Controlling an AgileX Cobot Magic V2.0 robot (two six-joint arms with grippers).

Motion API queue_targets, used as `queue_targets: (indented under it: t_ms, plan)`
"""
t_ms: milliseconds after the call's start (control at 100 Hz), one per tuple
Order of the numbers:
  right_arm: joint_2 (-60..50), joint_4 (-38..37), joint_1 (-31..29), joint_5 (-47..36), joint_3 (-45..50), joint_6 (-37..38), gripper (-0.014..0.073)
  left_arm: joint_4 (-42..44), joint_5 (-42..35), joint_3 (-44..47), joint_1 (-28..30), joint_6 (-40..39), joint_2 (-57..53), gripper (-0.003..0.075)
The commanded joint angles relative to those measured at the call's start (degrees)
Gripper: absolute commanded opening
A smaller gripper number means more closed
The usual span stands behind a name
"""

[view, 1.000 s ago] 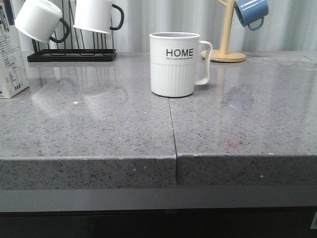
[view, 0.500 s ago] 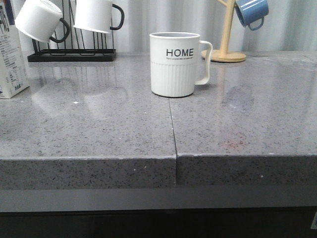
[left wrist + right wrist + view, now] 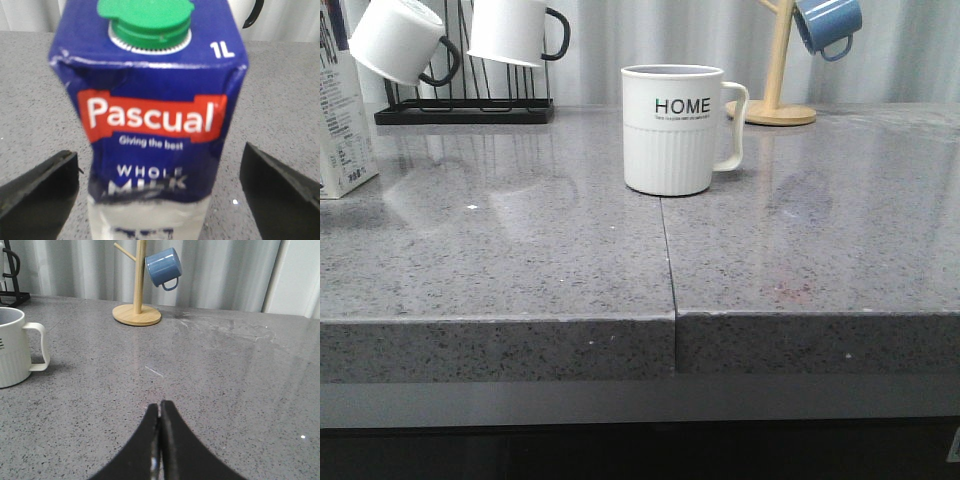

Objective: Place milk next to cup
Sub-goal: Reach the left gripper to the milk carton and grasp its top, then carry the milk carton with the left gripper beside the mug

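Left gripper (image 3: pixel 160 200) wide open, fingers either side of milk (image 3: pixel 150 125), not touching. Right gripper (image 3: pixel 160 440) closed, empty. Milk far left of cup (image 3: pixel 675 130).

In the front view the milk carton (image 3: pixel 342 120) is cut by the picture's left edge at the counter's left end, so only a strip of its side shows, the print too small to read. In the left wrist view its lower part is blurred. The tiny line under "HOME" on the cup (image 3: pixel 672 130) is illegible.
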Motion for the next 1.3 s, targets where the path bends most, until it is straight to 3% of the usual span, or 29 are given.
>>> queue_targets:
  t_ms: [0,270,360,460,580,680,1089,1289]
  plan:
    - [0.5,-0.5,-0.4,-4.3,-1.5,0.0,-0.012,-0.6,-6.2,-3.1,-0.4,-0.1,1.4,0.0634]
    - [0.5,-0.5,-0.4,-4.3,-1.5,0.0,-0.012,-0.6,-8.2,-8.1,0.6,-0.1,9.0,0.0632]
    - [0.5,-0.5,-0.4,-4.3,-1.5,0.0,-0.012,-0.6,-8.7,-8.9,0.9,-0.1,10.1,0.0598]
    - [0.5,-0.5,-0.4,-4.3,-1.5,0.0,-0.012,-0.6,-9.3,-8.9,0.9,-0.1,10.3,0.049]
    - [0.5,-0.5,-0.4,-4.3,-1.5,0.0,-0.012,-0.6,-9.8,-8.9,0.9,-0.1,10.3,0.0278]
    - [0.5,-0.5,-0.4,-4.3,-1.5,0.0,-0.012,-0.6,-10.2,-8.9,0.9,-0.1,10.3,0.0191]
    - [0.5,-0.5,-0.4,-4.3,-1.5,0.0,-0.012,-0.6,-10.6,-9.0,0.2,-0.1,6.0,0.0189]
    - [0.5,-0.5,-0.4,-4.3,-1.5,0.0,-0.012,-1.5,-7.3,-12.4,-0.3,-0.1,3.9,0.0189]
